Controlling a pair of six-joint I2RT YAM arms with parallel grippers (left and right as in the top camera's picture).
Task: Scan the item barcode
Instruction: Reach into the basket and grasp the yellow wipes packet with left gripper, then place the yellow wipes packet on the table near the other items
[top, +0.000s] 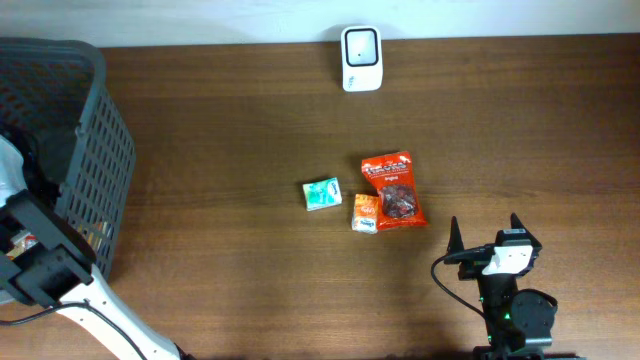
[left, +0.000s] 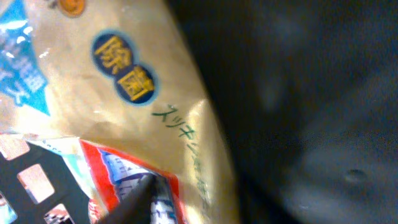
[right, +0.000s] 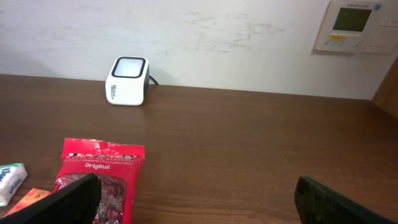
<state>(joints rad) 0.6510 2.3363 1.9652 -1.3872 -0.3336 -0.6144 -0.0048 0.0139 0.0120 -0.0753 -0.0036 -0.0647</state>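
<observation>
Remote station view: I am looking down on a brown wooden bench (top: 250, 290), with a dark slatted basket (top: 85, 140) standing at its left end. The left arm (top: 45, 262) is reaching into that basket. Its wrist camera is filling with a tan packet (left: 130, 106) bearing a blue badge and green Japanese print, lying over a red-edged packet (left: 115, 174). One dark fingertip of the left end effector (left: 140, 199) is showing against those packets, and that end effector is partly open, though I cannot tell whether it is closing. The right end effector (top: 484, 226) is hanging released near the bench's front right, fingers spread wide with nothing between them. A red snack bag (top: 393, 190) is lying mid-bench and the white scanner (top: 360, 58) is standing at the far edge. A green packet (top: 322, 194) and an orange packet (top: 365, 213) are lying just left of the bag.
</observation>
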